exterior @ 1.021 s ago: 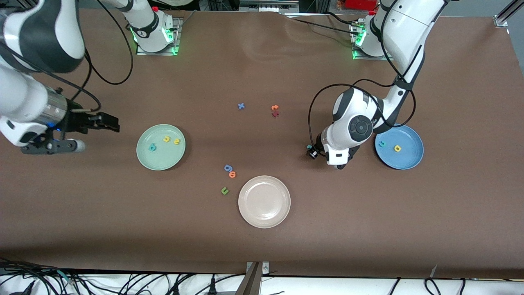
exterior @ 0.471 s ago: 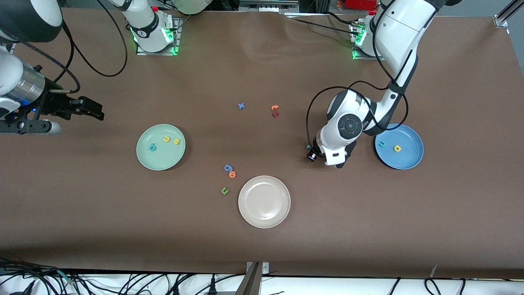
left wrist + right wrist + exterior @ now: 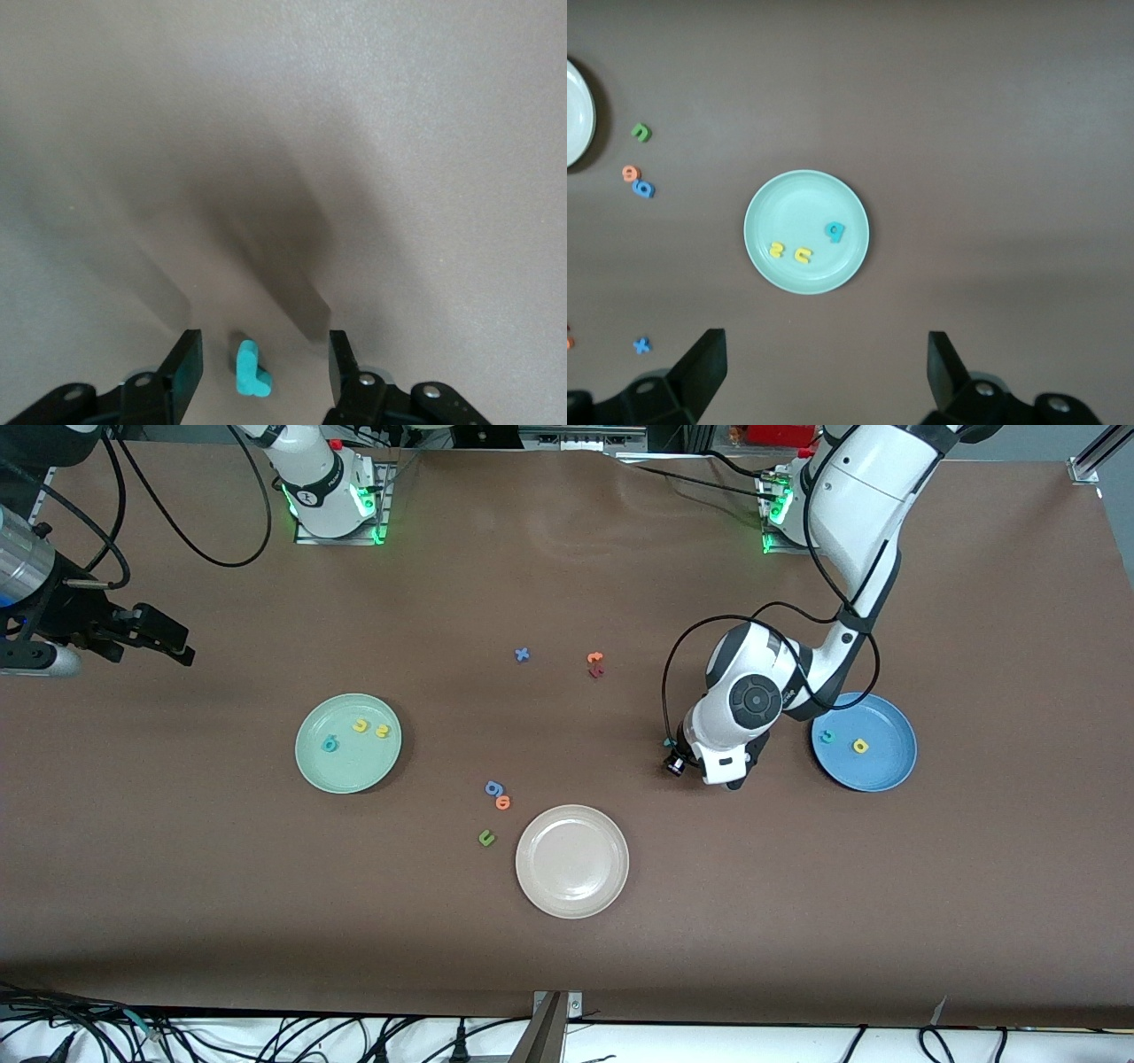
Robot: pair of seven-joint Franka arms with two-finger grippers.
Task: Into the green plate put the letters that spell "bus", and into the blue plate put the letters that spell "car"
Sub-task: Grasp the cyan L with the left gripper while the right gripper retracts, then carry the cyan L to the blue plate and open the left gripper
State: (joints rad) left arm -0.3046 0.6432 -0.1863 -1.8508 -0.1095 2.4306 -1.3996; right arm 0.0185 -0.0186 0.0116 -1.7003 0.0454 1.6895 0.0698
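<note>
right claw (image 3: 168,642) withdrawn — left claw (image 3: 259,367) steady

**Even overhead light, soft wrist views**

The front view is bright and evenly lit from above; the brown surface (image 3: 567,957) shows faint pale sheen near the top centre and a darker band along the lower edge. Plates cast thin, soft shadows. Green lamps glow at both arm bases. The left wrist view is hazy, with broad blurred shadows at centre frame. The right wrist view is sharper, dimming slightly toward its corners.
</note>
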